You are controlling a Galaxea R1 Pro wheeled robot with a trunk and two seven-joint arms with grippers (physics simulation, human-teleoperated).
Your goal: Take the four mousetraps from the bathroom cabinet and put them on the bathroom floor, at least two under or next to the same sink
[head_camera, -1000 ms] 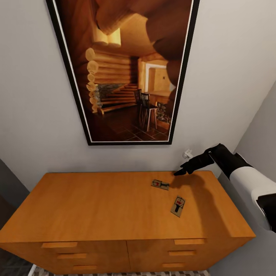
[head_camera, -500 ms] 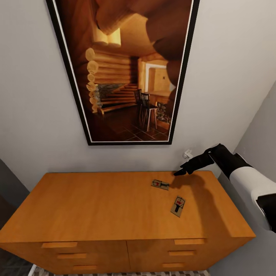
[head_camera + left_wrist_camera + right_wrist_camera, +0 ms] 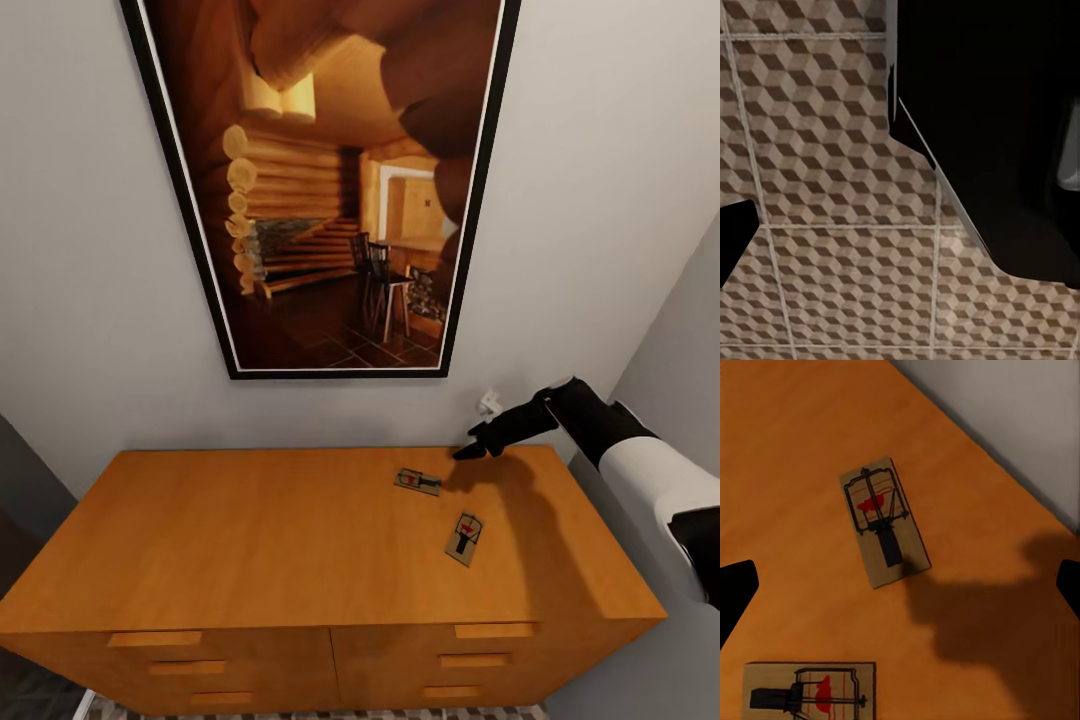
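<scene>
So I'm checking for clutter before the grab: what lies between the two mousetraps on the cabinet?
Nothing: in the head view only bare cabinet top separates the rear mousetrap from the front mousetrap.

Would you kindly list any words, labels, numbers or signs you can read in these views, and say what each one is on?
None can be read.
The mousetraps on the cabinet show a red spot, no lettering.
The framed picture shows a log interior, no words.
The bathroom floor bears only a cube pattern.
</scene>
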